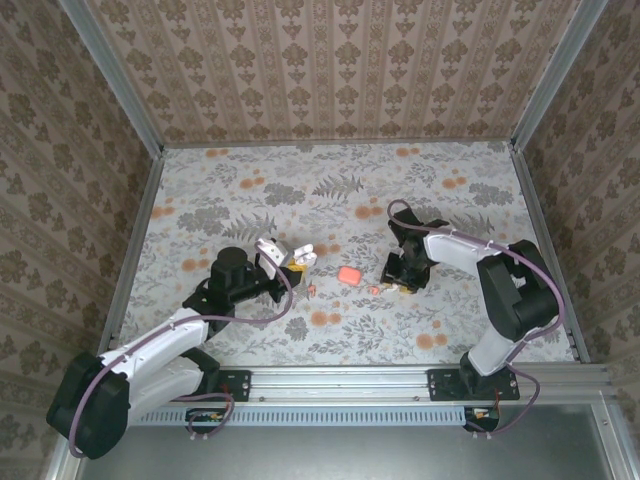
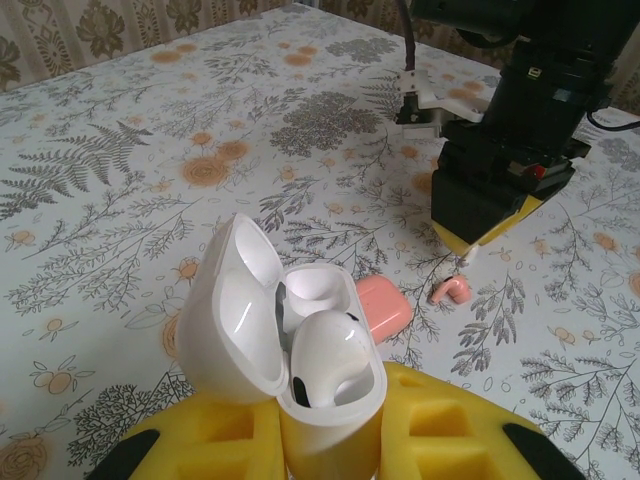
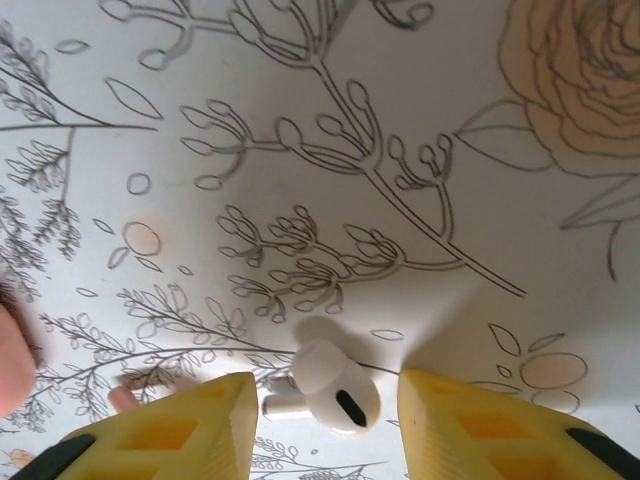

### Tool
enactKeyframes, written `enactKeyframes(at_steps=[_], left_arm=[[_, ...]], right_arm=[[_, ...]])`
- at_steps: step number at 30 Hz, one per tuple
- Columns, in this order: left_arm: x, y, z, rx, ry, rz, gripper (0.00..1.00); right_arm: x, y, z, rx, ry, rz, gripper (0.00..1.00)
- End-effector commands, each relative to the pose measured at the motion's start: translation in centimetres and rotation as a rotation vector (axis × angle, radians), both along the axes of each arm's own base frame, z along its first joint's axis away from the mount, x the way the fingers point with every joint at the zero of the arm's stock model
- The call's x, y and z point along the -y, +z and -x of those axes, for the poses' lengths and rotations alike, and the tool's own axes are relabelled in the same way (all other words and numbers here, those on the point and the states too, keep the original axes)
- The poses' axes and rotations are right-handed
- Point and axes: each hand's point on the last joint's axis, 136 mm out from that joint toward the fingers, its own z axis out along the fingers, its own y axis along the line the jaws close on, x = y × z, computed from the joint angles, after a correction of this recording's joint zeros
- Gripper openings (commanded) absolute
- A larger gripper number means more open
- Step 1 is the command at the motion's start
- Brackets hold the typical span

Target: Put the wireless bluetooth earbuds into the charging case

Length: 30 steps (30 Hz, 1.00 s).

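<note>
So the left pincer (image 2: 325,435) is clamped shut on the white charging case (image 2: 325,405), bottom middle of the left wrist view. Its lid (image 2: 235,320) is flipped open to the left, and the docked white earbud (image 2: 330,350) sits in one of the wells. Right behind it a pink case (image 2: 383,303) lies on the floral surface (image 2: 150,150), with a pinkish-red earbud (image 2: 450,290) lying a bit to its right. Over on the right wrist view, the right pincer (image 3: 328,405) is down at the surface at the bottom of the frame with its jaws apart. The loose white earbud (image 3: 335,385) lies between the yellow fingers (image 3: 215,420), and neither one seems to touch it.
</note>
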Motion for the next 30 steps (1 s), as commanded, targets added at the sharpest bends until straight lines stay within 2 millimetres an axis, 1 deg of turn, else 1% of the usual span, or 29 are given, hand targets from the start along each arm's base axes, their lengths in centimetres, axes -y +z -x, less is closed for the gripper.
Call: enactKeyframes(at_steps=[1,8,13,17,20,21,24,25,27,30], left_arm=[[0.2,1.6,-0.2,0.05,-0.006,0.01,0.07],[0.2,1.6,-0.3,0.049,-0.004,0.006,0.06],[0.2,1.5,-0.3,0.049,-0.003,0.003,0.07],[0.2,1.6,-0.3,0.051,-0.003,0.003,0.07],[0.1,1.5,-0.3,0.05,-0.001,0.0,0.07],[0.1,1.5,-0.3,0.051,0.0,0.002,0.07],[0.1,1.6,-0.3,0.053,-0.001,0.002,0.07],[0.1,1.5,-0.3,0.051,0.0,0.001,0.06],[0.1,1.5,-0.3,0.053,-0.001,0.001,0.07],[0.2,1.6,-0.3,0.052,-0.003,0.003,0.07]], right_arm=[[-1.0,0.3,-1.3,0.025,0.021,-0.036,0.42],[-2.1,0.4,-2.4,0.049,0.036,-0.073,0.41],[-3.3,1.0,-3.4,0.097,0.062,-0.112,0.41],[-3.7,1.1,-3.8,0.102,0.081,-0.119,0.41],[-3.9,1.7,-4.4,0.127,0.089,-0.112,0.41],[-3.9,2.0,-4.4,0.132,0.093,-0.098,0.41],[-2.2,3.0,-3.9,0.116,0.094,0.021,0.42],[-1.4,3.4,-3.6,0.101,0.098,0.076,0.42],[-0.6,3.8,-2.7,0.072,0.104,0.143,0.42],[-0.2,3.9,-1.3,0.028,0.091,0.189,0.42]])
